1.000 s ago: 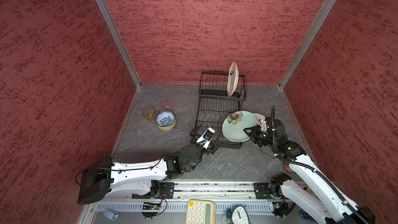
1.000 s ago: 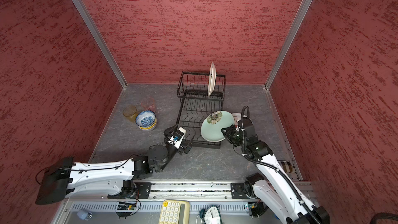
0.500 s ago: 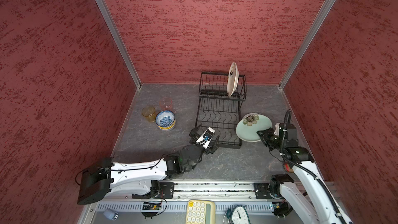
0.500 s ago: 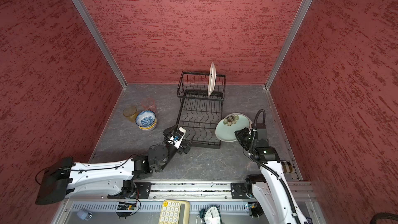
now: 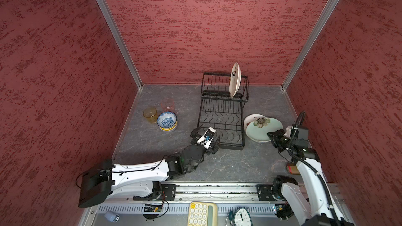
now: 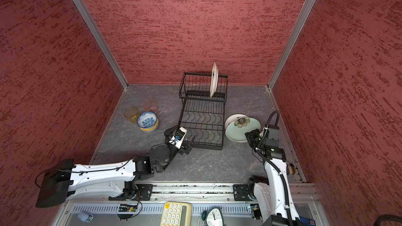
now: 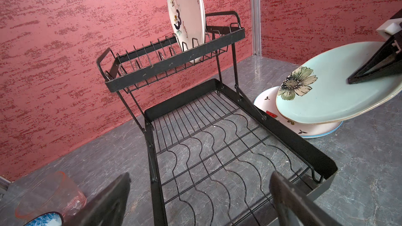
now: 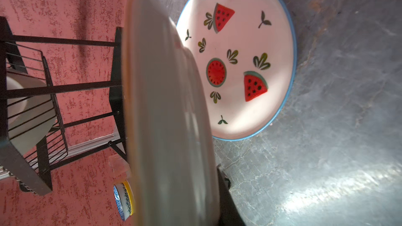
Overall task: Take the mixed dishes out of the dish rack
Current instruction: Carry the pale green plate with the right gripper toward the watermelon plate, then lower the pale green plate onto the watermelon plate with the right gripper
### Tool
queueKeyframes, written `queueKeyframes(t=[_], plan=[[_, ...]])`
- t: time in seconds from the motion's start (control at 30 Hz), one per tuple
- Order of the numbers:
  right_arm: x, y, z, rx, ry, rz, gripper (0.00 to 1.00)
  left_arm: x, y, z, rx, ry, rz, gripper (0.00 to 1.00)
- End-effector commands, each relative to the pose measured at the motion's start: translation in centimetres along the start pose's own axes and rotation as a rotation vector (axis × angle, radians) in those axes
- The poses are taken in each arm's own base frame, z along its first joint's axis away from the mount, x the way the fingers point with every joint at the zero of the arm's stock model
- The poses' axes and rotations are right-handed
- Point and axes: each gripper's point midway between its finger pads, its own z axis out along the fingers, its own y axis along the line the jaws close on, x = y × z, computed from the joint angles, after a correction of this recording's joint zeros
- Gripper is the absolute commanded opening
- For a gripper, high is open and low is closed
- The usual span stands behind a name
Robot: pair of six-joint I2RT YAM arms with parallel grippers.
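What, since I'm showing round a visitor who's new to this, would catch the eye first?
The lone cream plate standing on edge in the upper basket of the black dish rack. Then, right of the rack, the pale green plate with a flower, gripped at its rim by the right pincer, tilted over the watermelon plate.

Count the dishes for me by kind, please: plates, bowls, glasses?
Plates: 3 (cream plate, pale green plate, watermelon plate)
Bowls: 2 visible, stacked (blue-white bowl, yellow bowl); maybe another underneath
Glasses: 2 (amber glass, pink glass)
Total: 7 visible
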Motion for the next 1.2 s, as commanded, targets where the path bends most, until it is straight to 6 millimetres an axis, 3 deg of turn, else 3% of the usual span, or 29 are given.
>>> queueKeyframes(t=[0.0,0.37,0.7,1.17], plan=[[-2.2,4.8,-0.9,-0.176,-0.059,-0.1,0.0,0.0,0.7,-0.2,-0.01,-0.002,-0.037,1.0],[-3.6,3.5,1.1,-0.154,-0.069,-0.089,0.0,-1.2,1.1,-1.9,0.12,-0.052,-0.172,1.0],[-4.5,2.9,2.1,-0.132,-0.088,-0.081,0.0,-1.0,2.2,-1.8,0.098,-0.045,-0.197,1.0],[-3.7,0.0,4.4,-0.078,-0.04,-0.039,0.0,-0.6,2.2,-1.4,0.081,-0.03,-0.192,1.0]])
